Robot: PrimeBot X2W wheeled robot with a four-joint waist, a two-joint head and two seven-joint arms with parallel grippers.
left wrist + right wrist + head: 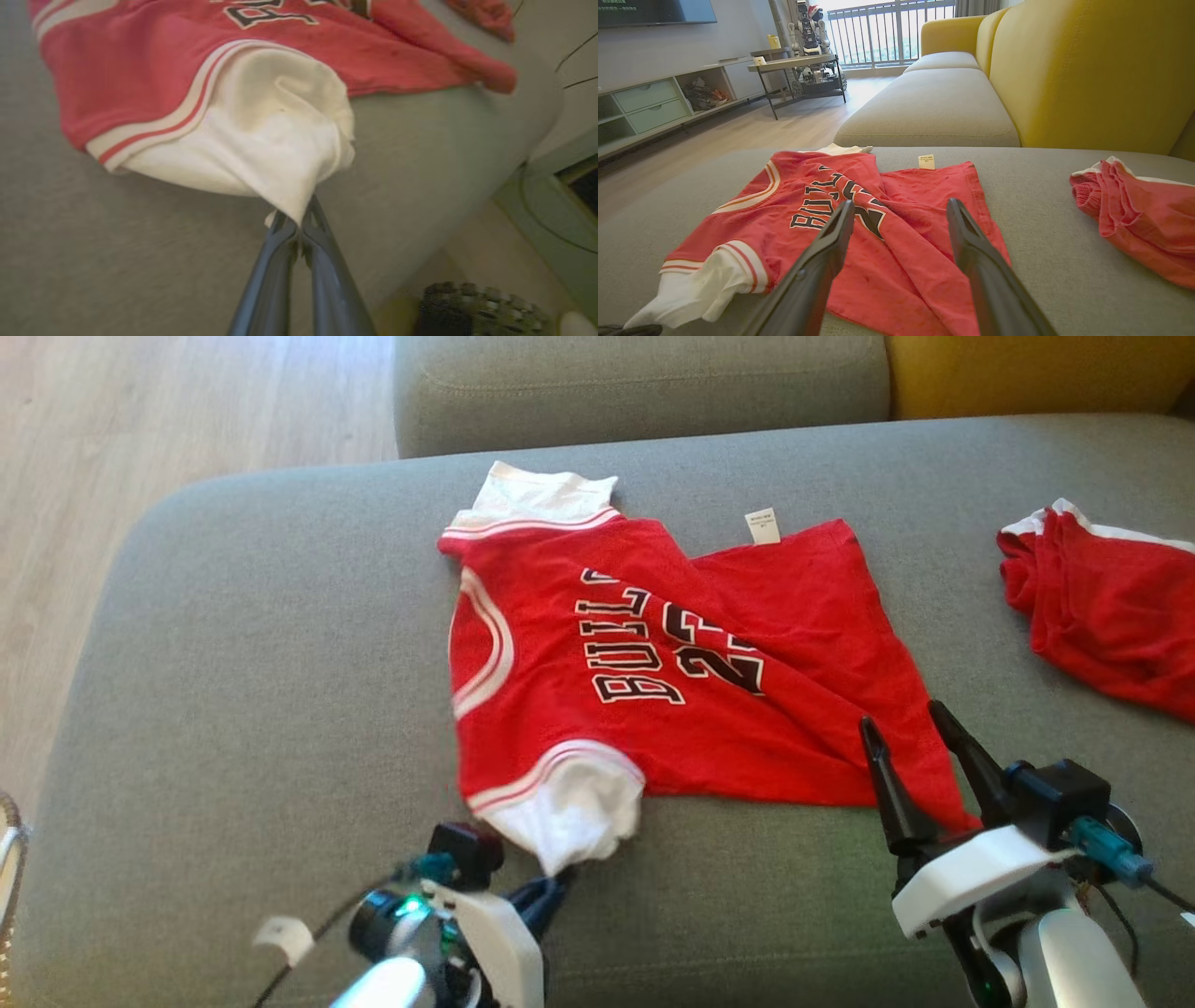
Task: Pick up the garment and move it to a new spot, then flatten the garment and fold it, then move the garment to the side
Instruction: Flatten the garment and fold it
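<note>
The garment (653,663) is a red basketball jersey with white sleeves and black lettering, spread crumpled on a grey sofa cushion (233,663). My left gripper (551,887) is shut on the tip of the near white sleeve (261,135), and the cloth is pinched between its two fingertips (299,219). My right gripper (906,723) stands open well above the garment's lower right corner, with nothing between its fingers (831,238).
A second red garment (1102,607) lies bunched at the cushion's right. A yellow sofa back (1087,70) rises behind it and another grey cushion (635,383) lies beyond. Wooden floor (140,429) lies to the left, past the cushion's edge.
</note>
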